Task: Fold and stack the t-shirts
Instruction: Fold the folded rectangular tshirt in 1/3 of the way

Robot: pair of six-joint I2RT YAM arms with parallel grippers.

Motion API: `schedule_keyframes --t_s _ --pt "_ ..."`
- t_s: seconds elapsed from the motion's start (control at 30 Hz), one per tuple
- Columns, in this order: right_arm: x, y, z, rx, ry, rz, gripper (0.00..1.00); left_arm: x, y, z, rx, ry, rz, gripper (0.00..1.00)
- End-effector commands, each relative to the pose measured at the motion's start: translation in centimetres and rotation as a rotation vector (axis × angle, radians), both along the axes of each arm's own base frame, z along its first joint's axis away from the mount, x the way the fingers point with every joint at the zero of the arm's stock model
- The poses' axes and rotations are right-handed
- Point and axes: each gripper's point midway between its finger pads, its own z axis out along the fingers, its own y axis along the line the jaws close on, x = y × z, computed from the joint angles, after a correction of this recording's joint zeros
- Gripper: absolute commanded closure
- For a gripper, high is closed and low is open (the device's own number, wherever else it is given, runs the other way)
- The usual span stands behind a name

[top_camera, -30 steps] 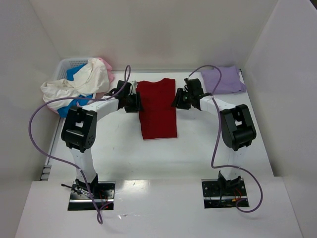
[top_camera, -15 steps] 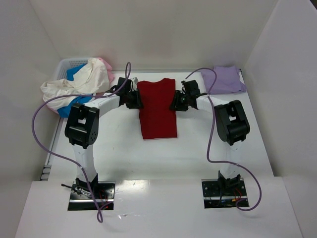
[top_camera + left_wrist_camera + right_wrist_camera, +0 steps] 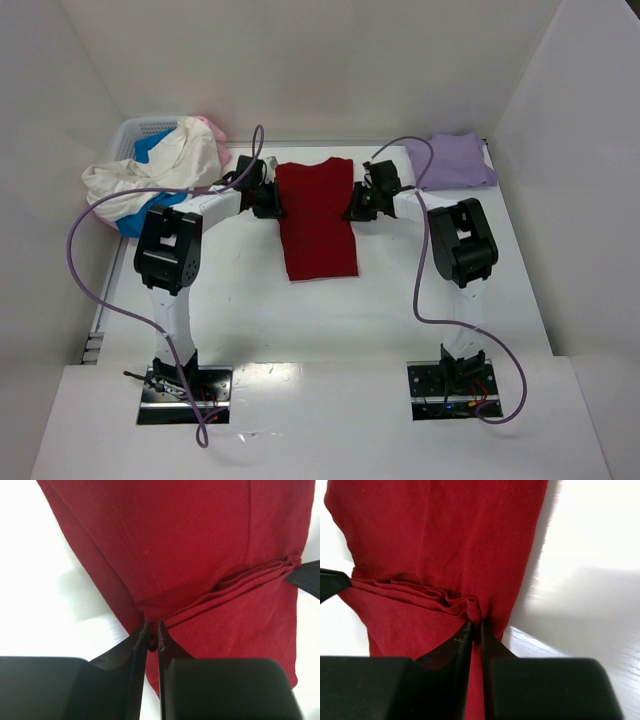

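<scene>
- Left gripper [image 3: 152, 634]: fingers [image 3: 137, 642] almost together, a pinch of the red shirt [image 3: 190, 545] caught between the tips at the cloth's own side edge.
- Right gripper [image 3: 476, 629]: the same on the opposite edge, narrow, with a small bunch of red cloth nipped at the tips.
- A ridge of gathered folds ran straight across the shirt from one pinch to the other. Each wrist view showed the other gripper's dark tip at the far end of it.
- Both pinches sat near the middle of the shirt's length.
- The red shirt lay flat at the centre of the table [image 3: 300, 310] as a long narrow strip, no sleeves sticking out. I judged the side folds done and the crosswise fold the step in hand.
- Lavender shirt [image 3: 450, 162]: a neat folded square in the far right corner, well apart from the red one. It looked finished, the likely base of the stack.
- Basket [image 3: 135, 130], far left: cream shirt [image 3: 150, 175] spilling over the rim, blue shirt [image 3: 140, 215] under it, pink shirt [image 3: 213, 130] behind. All were crumpled, none folded.
- Tally as I read it: one shirt folded, one part-way and not yet stacked, three untouched, so the greater part was left to do.
</scene>
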Motion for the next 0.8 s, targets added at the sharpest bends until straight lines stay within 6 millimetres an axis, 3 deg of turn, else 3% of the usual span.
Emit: schedule_keyframes --t_s 0.0,0.37,0.53,0.67,0.7,0.77 --pt "1.7 1.2 1.9 0.036 -0.068 0.019 0.87 1.7 -0.3 1.6 -0.014 -0.065 -0.025 0.81" --pt "1.6 -1.5 5.8 -0.026 -0.158 -0.048 0.89 2.0 -0.5 2.4 -0.018 -0.075 -0.038 0.85" --pt "1.2 -2.4 6.2 -0.039 -0.165 -0.072 0.89 2.1 -0.7 2.8 -0.028 -0.082 -0.045 0.85" --pt "0.3 -3.1 5.0 -0.068 -0.140 -0.077 0.89 2.5 -1.1 2.0 -0.032 -0.078 -0.072 0.85" --pt "0.1 -3.3 4.5 -0.078 -0.128 -0.083 0.89 2.7 -1.3 2.6 -0.045 -0.089 -0.082 0.85" --pt "-0.3 -3.4 4.0 -0.082 -0.117 -0.082 0.89 2.7 -1.3 1.6 -0.039 -0.064 -0.081 0.82"
